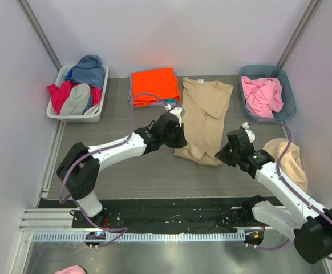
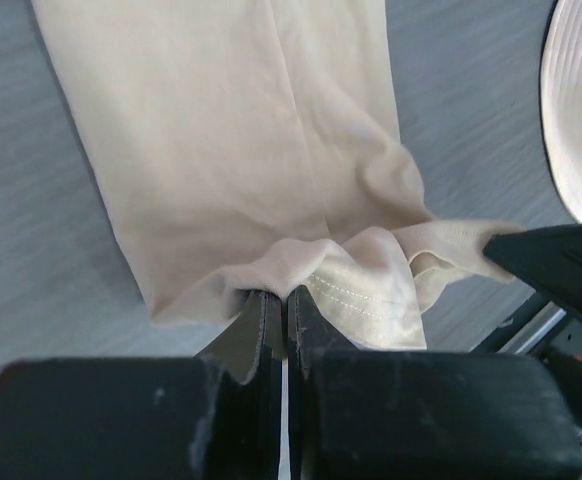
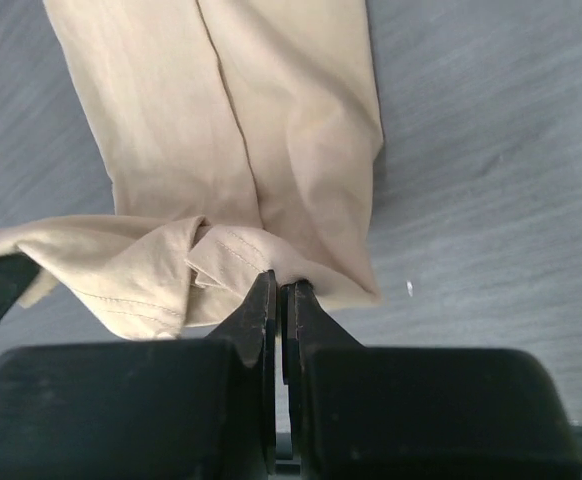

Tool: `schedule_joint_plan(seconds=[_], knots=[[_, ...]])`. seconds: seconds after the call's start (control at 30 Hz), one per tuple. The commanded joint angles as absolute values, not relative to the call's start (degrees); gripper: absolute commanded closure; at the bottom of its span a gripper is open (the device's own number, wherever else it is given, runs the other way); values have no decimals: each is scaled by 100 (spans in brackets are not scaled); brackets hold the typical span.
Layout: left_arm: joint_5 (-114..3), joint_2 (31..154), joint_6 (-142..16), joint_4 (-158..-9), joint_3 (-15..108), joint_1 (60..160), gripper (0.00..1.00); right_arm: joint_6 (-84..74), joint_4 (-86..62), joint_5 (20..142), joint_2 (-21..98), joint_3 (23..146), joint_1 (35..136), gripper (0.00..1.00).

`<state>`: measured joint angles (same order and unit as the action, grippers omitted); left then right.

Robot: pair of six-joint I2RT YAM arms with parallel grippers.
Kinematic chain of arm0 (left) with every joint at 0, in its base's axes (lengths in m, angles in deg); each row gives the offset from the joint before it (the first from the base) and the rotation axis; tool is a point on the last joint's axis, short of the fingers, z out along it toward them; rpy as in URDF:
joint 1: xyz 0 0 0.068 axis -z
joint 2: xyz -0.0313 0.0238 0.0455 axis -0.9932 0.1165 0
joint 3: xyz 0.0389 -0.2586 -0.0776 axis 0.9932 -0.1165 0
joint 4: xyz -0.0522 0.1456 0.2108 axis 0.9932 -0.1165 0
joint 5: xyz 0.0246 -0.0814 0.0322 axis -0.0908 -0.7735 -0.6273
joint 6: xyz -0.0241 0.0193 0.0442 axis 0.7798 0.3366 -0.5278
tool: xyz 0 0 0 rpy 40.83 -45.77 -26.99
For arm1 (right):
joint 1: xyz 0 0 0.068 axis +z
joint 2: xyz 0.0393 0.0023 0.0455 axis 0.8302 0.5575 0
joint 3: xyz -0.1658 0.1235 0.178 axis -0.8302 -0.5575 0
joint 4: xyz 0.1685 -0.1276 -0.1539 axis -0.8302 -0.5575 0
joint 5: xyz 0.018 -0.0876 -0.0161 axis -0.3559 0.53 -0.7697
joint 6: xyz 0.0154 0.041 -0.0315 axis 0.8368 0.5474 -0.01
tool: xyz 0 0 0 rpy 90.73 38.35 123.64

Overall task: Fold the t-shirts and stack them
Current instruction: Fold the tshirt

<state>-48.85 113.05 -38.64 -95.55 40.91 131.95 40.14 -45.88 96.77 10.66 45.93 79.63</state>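
I have the left gripper (image 2: 283, 300) pinched shut on the near hem of the tan shirt (image 1: 203, 111). The right gripper (image 3: 279, 290) is clamped on the other corner of that same hem (the cloth bunches and sags between the two). The shirt lies lengthwise on the grey table (image 1: 126, 177), its sides folded in, with a crease running down its middle. The orange shirt (image 1: 153, 84) sits folded just to its left at the far edge. A pink shirt (image 1: 262, 94) is heaped in the teal basket (image 1: 288, 91) at the far right.
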Motion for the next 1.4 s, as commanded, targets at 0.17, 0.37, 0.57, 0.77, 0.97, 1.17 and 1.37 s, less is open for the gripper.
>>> schedule_joint_plan(seconds=[0.17, 0.37, 0.57, 0.77, 0.97, 1.17, 1.37], knots=[[-5550, 12115, -4217, -9348, 5195, 12655, 100, 3461, -3428, 10360, 2280, 5563, 7845, 99], [-5840, 12661, -4279, -9330, 5792, 12418, 100, 3180, -2865, 10343, 3090, 5967, 7493, 99], [-6077, 13144, -4270, -9286, 6171, 12137, 100, 3004, -2487, 10203, 3758, 6284, 7019, 99], [-6376, 13549, -4218, -9198, 6425, 11847, 100, 2916, -2206, 10027, 4338, 6486, 6781, 99], [-6675, 13874, -4068, -8996, 6575, 11566, 100, 2934, -1924, 9956, 4742, 6574, 6737, 99], [-6877, 14182, -4042, -9066, 6996, 11434, 100, 2890, -1801, 9895, 5041, 6767, 6640, 99], [-7079, 14577, -3910, -9119, 7575, 11363, 69, 2854, -1705, 9851, 5270, 7013, 6465, 84]])
